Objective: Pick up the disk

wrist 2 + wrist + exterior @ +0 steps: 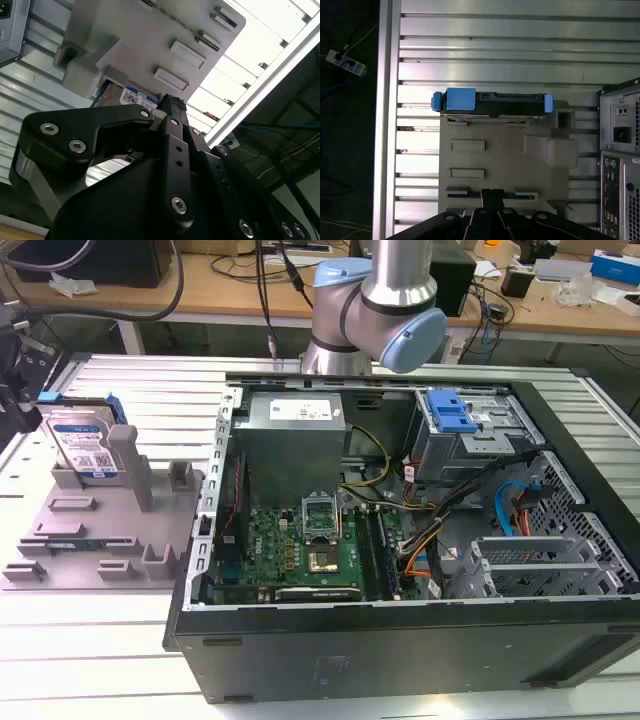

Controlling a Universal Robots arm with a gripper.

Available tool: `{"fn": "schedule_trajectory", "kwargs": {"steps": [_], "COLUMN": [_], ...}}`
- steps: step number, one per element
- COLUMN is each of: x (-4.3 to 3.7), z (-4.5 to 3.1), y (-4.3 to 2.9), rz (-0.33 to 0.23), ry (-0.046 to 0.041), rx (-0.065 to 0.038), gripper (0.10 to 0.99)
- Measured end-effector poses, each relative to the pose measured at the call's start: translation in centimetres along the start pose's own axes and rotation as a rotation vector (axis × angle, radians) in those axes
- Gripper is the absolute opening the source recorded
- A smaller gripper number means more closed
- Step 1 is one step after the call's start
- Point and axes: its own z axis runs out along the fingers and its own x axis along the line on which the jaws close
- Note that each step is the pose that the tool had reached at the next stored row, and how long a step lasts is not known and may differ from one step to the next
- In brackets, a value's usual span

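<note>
The disk (85,445) is a silver-grey drive with a blue-and-white label and blue side rails. It stands in a slot at the far end of a grey fixture plate (100,530), at the exterior view's left. The first wrist view looks onto the edge of the disk (492,100), with its blue rails at both ends. My black gripper (492,195) hangs above the fixture plate (500,150), apart from the disk. In the second wrist view the gripper (172,102) points toward the disk's label (135,97), which peeks out beneath the plate (150,30).
An open computer case (400,520) fills the exterior view's right, holding a grey power supply (295,425), a blue caddy (450,415) and a green motherboard (300,550). Its rear panel (620,150) stands beside the fixture. The ribbed aluminium table ends at an edge rail (387,125).
</note>
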Motion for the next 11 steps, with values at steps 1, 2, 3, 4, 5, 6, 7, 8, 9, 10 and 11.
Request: {"fn": "schedule_trajectory", "kwargs": {"steps": [1,2,3,4,5,6,7,8,9,10,11], "x": [0.00,0.00,0.00,0.00,0.00,0.00,0.00,0.00,0.00,0.00,0.00], "z": [0.00,0.00,0.00,0.00,0.00,0.00,0.00,0.00,0.00,0.02,0.05], "y": [0.00,0.00,0.00,0.00,0.00,0.00,0.00,0.00,0.00,0.00,0.00], "rz": [0.000,0.000,0.000,0.000,0.000,0.000,0.000,-0.002,-0.008,-0.038,-0.085], "ry": [0.0000,0.0000,0.0000,0.0000,0.0000,0.0000,0.0000,0.0000,0.0003,0.0013,0.0032], "rx": [0.000,0.000,0.000,0.000,0.000,0.000,0.000,0.000,0.000,0.000,0.001], "gripper": [0.106,0.106,0.106,0.106,0.106,0.106,0.106,0.106,0.106,0.106,0.106]}}
